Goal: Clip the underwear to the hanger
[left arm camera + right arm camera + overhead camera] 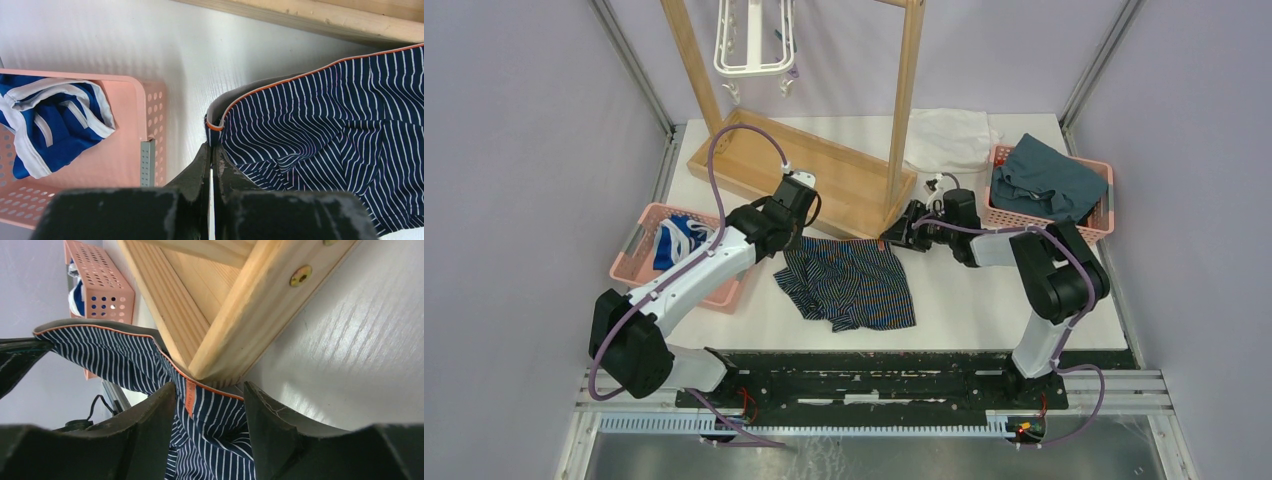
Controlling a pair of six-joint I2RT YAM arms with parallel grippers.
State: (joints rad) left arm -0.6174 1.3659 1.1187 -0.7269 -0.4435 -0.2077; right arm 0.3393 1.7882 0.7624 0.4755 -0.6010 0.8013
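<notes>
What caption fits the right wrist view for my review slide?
Right gripper open astride the orange-trimmed waistband of the underwear, beside the wooden rack corner.

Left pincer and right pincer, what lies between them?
The underwear, its orange-trimmed waistband stretched between them beside the wooden rack base; the top view shows it.

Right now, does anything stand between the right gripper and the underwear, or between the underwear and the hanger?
Nothing separates the right gripper from the underwear; its open jaws straddle the waistband. The wooden rack's base lies between underwear and hanger, which hangs between its uprights.
</notes>
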